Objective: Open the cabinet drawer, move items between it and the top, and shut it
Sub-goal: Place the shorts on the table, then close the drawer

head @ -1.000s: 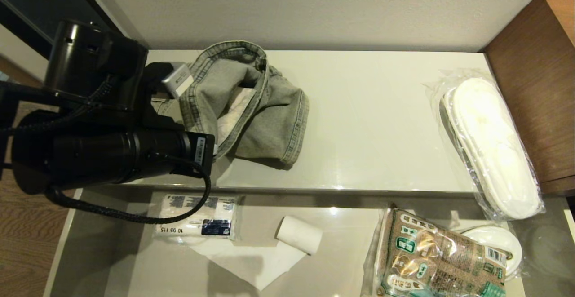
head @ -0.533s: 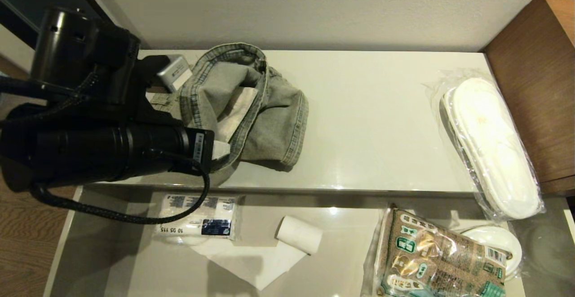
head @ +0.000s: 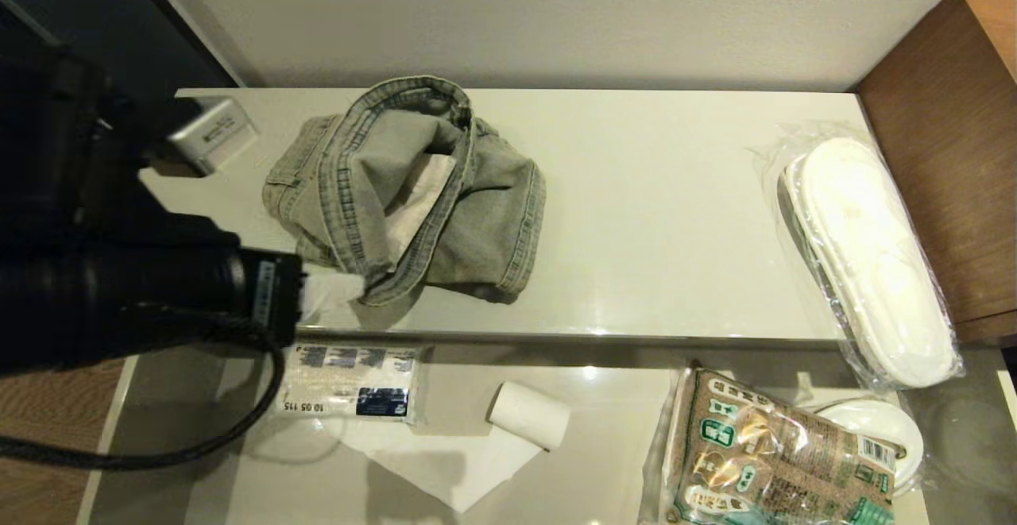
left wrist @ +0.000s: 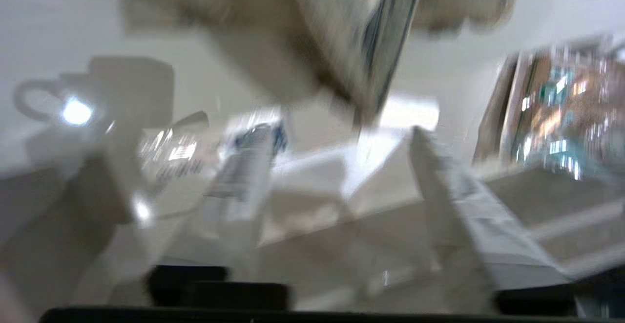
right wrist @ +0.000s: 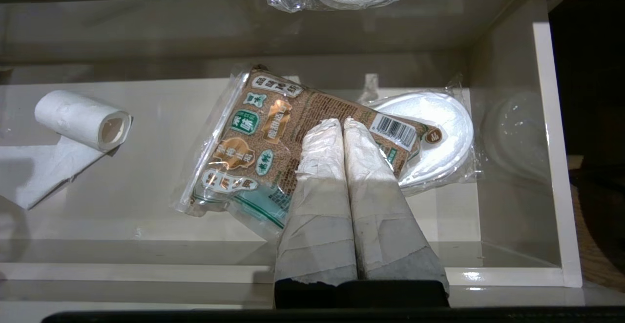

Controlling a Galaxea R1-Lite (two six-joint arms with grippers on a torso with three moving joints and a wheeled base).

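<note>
We seem to be in a hotel-style bedroom: wrapped slippers (head: pixel 870 259) and jeans (head: pixel 413 191) on a low cabinet (head: pixel 651 191), tissue pack (head: pixel 349 382) in its drawer (head: pixel 604 445), wood-grain floor (head: pixel 40 430)

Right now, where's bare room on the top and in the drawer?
On the top: wide bare patch between the denim garment and the wrapped slippers. In the drawer: narrow gap between the paper roll and the brown food bag. Its right end is crowded.
</note>
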